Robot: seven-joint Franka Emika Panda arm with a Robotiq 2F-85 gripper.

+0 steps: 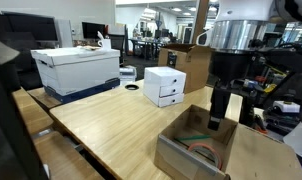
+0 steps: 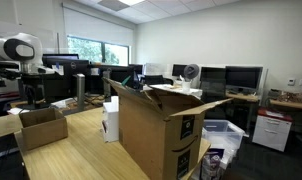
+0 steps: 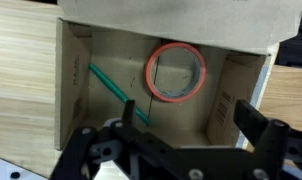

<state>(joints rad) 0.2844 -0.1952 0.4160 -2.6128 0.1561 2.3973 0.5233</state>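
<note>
A long wooden table (image 1: 101, 125) carries an open cardboard box (image 1: 179, 155) at its near edge. The gripper (image 1: 217, 122) hangs just above the box, jaws spread wide and empty. Inside, a red tape ring (image 3: 149, 72) lies near one wall and a green stick (image 3: 116, 90) lies apart from it, with bare box floor between them.

1. A white lidded box (image 1: 76, 68) is sitting left of centre on the wooden table (image 1: 101, 128).
2. A small white drawer unit (image 1: 164, 87) is standing mid-frame.
3. A tall cardboard carton (image 2: 156, 130) is filling the foreground.
</note>
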